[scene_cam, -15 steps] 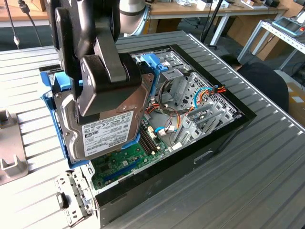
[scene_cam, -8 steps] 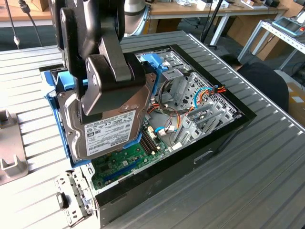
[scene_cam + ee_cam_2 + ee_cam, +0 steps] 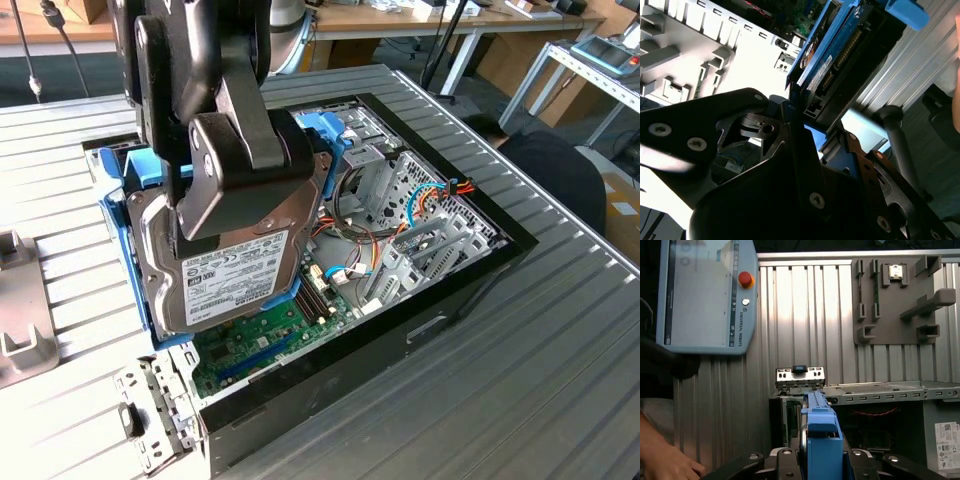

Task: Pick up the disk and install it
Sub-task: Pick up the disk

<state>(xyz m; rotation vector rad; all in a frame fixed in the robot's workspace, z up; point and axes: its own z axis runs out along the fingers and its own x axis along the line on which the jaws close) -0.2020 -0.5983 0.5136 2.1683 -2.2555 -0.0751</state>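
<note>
- Exterior view: the gripper (image 3: 218,222) carries the disk (image 3: 240,285). The fingers (image 3: 235,165) are closed on it, one lying across the labelled face and the other behind it.
- We find the disk standing on edge, tilted, with its label turned toward the camera and its blue carrier framing it on both sides.
- Relation of note: the disk hangs below and ahead of the fingers. In the first wrist view its blue edge (image 3: 822,440) runs straight out from the wrist toward the rim of the computer case (image 3: 880,387), so we judge the long axis lies along that line.
- The disk sits at the exterior view's left end of the open computer case (image 3: 420,335), over the motherboard (image 3: 265,345). We cannot tell whether its lower edge touches anything.
- Case contents: the motherboard, a metal drive cage (image 3: 420,245) toward the exterior view's right, and loose cables (image 3: 430,195) beside it.
- The case rests on the ribbed bench (image 3: 500,410).
- Also noted in the first wrist view: a teach pendant (image 3: 705,295) on the bench and a person's hand (image 3: 665,460) near it, well apart from the disk.
</note>
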